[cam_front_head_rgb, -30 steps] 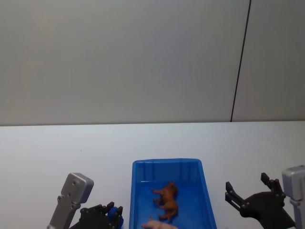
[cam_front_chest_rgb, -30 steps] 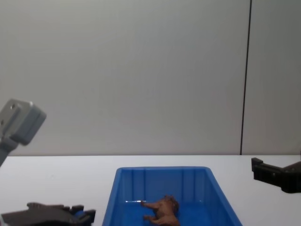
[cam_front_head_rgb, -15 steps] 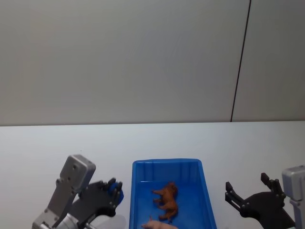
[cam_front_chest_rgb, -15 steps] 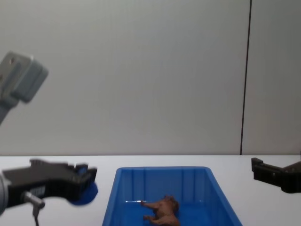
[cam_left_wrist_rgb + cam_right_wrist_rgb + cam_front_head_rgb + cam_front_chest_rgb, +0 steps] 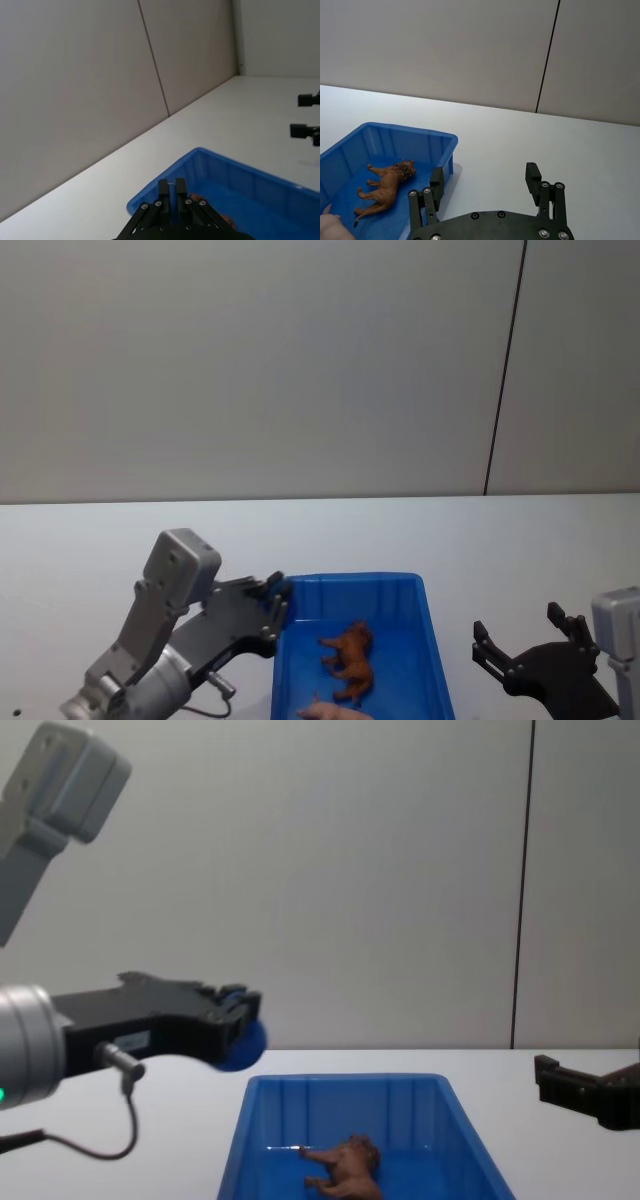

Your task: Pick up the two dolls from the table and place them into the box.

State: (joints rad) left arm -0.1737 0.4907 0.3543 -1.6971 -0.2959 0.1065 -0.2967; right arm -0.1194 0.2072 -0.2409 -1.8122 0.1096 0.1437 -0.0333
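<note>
Inside the blue box (image 5: 430, 650) lies the brown shaggy animal doll (image 5: 350, 654), on its side on the floor of the bin with its legs stretched out; the right wrist view shows it toward the far half of the box, clear of the walls. A pale pinkish thing (image 5: 335, 711) also shows at the near end of the box floor, cut off by the picture's edge, and what it is cannot be told. The left tool (image 5: 240, 1017) hangs in the air above the box's left rim at its far corner, its fingers clamped on the dark blue ball doll (image 5: 240, 1038), which peeks out beneath them. The right tool (image 5: 530, 650) sits parked low over the white counter (image 5: 500, 540) to the right of the box, fingers spread and holding nothing.
</note>
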